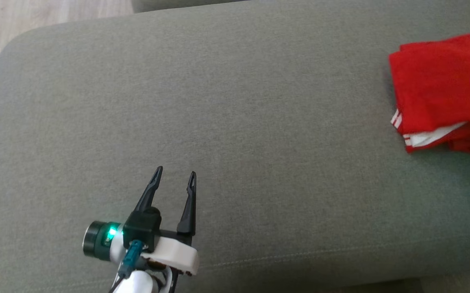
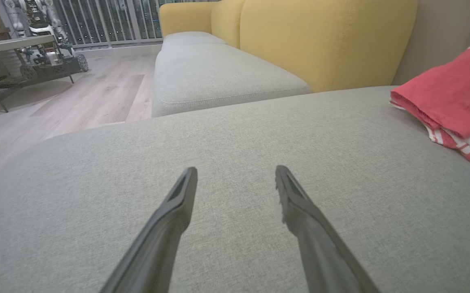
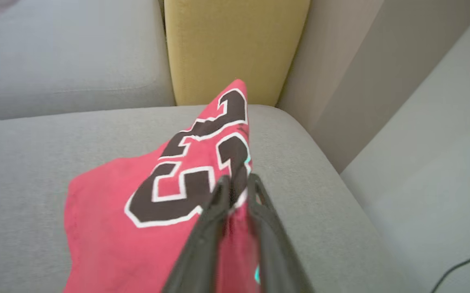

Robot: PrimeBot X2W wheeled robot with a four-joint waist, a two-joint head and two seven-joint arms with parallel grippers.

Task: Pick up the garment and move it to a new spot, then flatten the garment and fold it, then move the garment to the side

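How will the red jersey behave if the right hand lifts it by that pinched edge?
Likely floppy: the red jersey peaks where the right hand pinches it and drapes away below. Its stacked folds look loose, so they'd probably fall open. Thin fabric, probably light.

Matt red cloth garment (image 1: pixel 442 89); woven grey fabric cushion (image 1: pixel 218 101).

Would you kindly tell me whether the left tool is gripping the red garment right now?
No, the left tool is open over the bare grey cushion, with the red garment lying apart toward the right.
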